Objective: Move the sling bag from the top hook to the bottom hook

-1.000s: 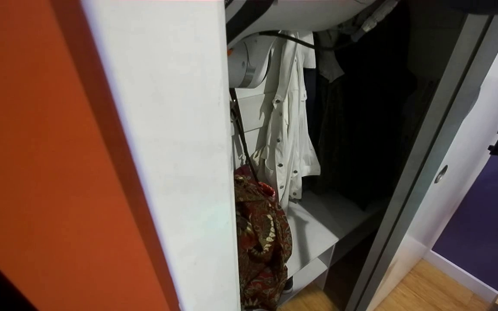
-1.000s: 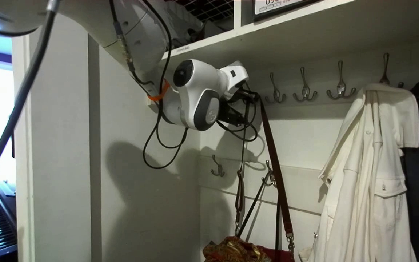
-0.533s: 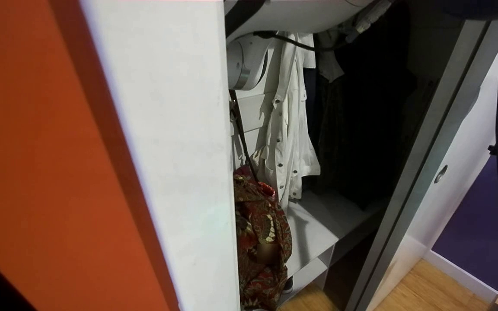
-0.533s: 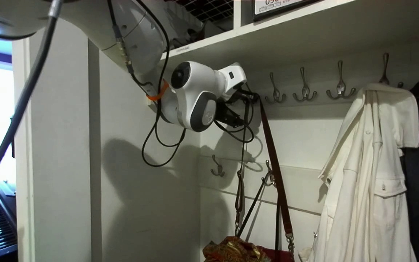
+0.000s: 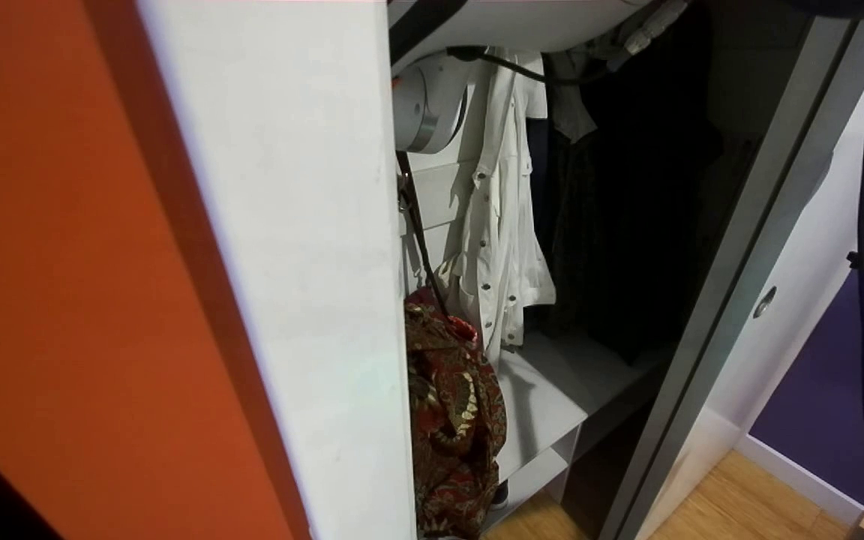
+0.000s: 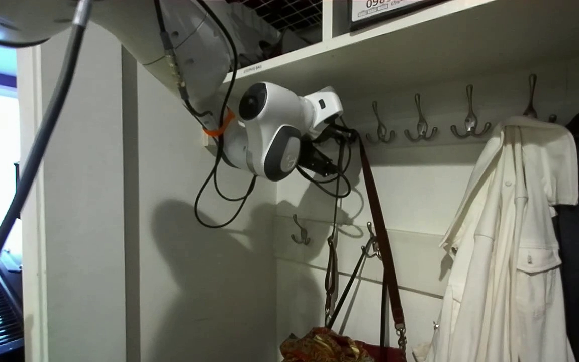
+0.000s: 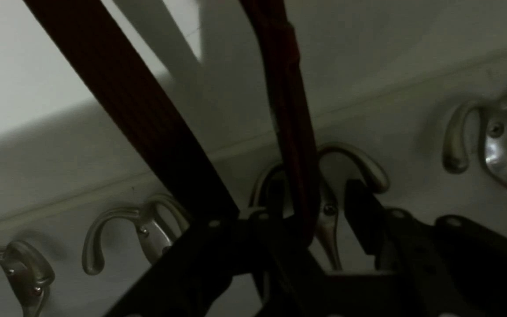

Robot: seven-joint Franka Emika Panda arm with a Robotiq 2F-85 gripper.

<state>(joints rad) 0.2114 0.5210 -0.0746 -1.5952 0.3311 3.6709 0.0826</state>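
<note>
The sling bag, patterned in brown, maroon and gold, hangs low; its top also shows in an exterior view. Its brown strap rises to my gripper at the top hook row. In the wrist view, the gripper is open. One strap length runs between the fingers, nearer the left; the wide length passes outside the left finger. The top hook stands behind the jaws. Whether the strap touches it, I cannot tell. Thin black straps hang on a bottom hook.
More top hooks line the wall beside the gripper, and a lower hook sits near the corner. A white garment hangs to the right. Overhead is a shelf; a side wall stands left.
The arm has swayed slightly, dipping and rising back. Strap, bag and jaw opening look the same.
</note>
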